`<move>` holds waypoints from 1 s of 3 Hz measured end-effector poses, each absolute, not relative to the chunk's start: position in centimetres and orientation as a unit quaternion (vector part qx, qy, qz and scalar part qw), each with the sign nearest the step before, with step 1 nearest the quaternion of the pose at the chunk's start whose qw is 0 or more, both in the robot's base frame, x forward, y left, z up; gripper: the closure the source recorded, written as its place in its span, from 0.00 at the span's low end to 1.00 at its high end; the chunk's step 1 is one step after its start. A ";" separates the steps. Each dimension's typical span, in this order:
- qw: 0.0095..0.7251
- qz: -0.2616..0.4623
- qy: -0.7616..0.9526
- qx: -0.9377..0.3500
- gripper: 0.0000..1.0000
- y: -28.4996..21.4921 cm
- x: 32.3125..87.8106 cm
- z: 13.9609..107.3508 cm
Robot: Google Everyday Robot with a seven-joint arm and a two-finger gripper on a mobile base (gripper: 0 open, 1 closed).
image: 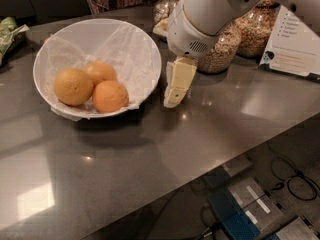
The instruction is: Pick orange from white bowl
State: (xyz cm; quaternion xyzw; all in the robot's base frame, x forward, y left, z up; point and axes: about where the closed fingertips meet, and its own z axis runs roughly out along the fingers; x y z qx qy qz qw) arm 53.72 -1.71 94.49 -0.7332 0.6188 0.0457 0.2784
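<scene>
Near the back edge of the dark grey glossy surface point(150, 149), about mid-width: cream-coloured robot hand point(177, 84) hangs tip-down under the white arm housing point(200, 19). It's well above the surface, just beside the right rim of the wide shallow white bowl point(100, 26), so outside it and not over the fruit. Can't tell if the hand is released or clenched; nothing visibly in it.

Bowl sits toward the back-left corner, lined with crinkled white paper point(130, 49). Target is the large dull yellowish-orange round orange point(73, 86), leftmost of three. It lies low in the bowl on the paper, against the deeper reddish-orange fruit point(110, 96) on its right and the smaller orange fruit point(100, 71) behind.

Handling guess: firm, moderately heavy, round. Dimpled skin should grip OK, but it will likely roll or squirt out if pinched off-centre. Take it from above across the widest part, angled so neither neighbour gets clamped; its left side looks free. Paper may snag or lift.

Glass jars of grain point(220, 51) stand just behind the hand, so watch the arm.
</scene>
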 end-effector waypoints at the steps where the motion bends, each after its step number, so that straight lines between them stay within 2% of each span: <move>1: 0.312 0.076 0.581 -0.748 0.00 2.0 54.9 94.5; 2: 0.334 0.113 0.545 -0.761 0.00 5.7 56.0 94.1; 3: 0.334 0.113 0.545 -0.761 0.00 5.7 56.0 94.1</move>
